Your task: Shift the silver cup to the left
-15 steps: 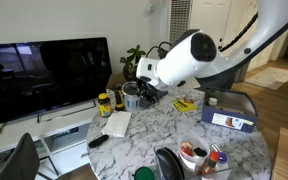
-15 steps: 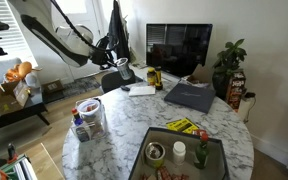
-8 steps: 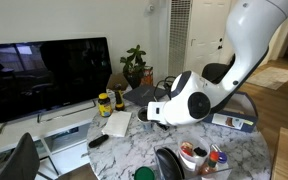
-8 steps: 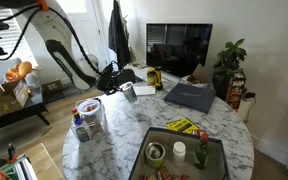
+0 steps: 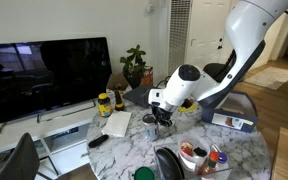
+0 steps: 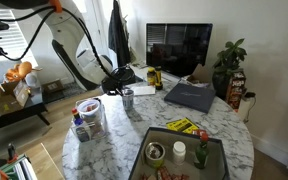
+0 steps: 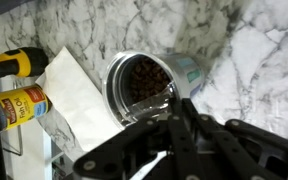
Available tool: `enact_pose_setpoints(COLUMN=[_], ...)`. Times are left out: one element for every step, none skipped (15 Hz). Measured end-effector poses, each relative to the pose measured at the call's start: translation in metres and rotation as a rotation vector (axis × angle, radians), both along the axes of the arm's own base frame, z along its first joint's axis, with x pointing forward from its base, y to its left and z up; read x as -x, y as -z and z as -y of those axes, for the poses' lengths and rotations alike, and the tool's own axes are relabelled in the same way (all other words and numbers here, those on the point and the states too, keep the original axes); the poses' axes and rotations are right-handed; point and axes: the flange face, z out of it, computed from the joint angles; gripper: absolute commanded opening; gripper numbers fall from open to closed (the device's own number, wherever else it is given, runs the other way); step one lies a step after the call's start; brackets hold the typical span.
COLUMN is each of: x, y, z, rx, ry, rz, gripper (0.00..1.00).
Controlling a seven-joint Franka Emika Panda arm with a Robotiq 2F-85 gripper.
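In the last second the arm has carried the cup [image 6: 127, 101] away from the jars and lowered it toward the middle of the veined marble tabletop [image 6: 199, 112]. The shift looks nearly done, with only the release left. The dark, matt fingers [image 7: 176, 112] appear clamped on the near rim of this shiny, thin-walled cylinder, which holds something brown and granular beside a flat white sheet [image 7: 79, 95].

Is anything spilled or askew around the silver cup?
Nothing stands out. The silver cup is upright in the gripper, brown contents inside, none visible on the table.
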Motion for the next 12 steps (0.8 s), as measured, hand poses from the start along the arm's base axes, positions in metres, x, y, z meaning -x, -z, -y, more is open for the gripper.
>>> enact_pose_setpoints(x=[-0.001, -0.002, -0.004, -0.006, -0.007, -0.008, -0.009, -0.010, -0.012, -0.013, -0.015, -0.018], y=[-0.001, -0.003, -0.005, -0.009, -0.013, -0.017, -0.022, -0.030, -0.041, -0.054, -0.070, -0.087], z=[0.003, 0.005, 0.004, 0.002, -0.001, -0.004, -0.007, -0.009, -0.009, -0.004, 0.004, 0.014], rx=[-0.021, -0.041, -0.062, -0.081, -0.099, -0.116, -0.132, -0.152, -0.169, -0.174, -0.173, -0.177], ry=[0.010, 0.017, 0.021, 0.026, 0.028, 0.029, 0.030, 0.029, 0.027, 0.024, 0.022, 0.022], rz=[-0.037, -0.070, -0.099, -0.122, -0.141, -0.159, -0.178, -0.196, -0.219, -0.244, -0.265, -0.274], gripper=[0.35, 0.40, 0.49, 0.56, 0.64, 0.71, 0.78, 0.86, 0.93, 1.00, 1.00, 1.00])
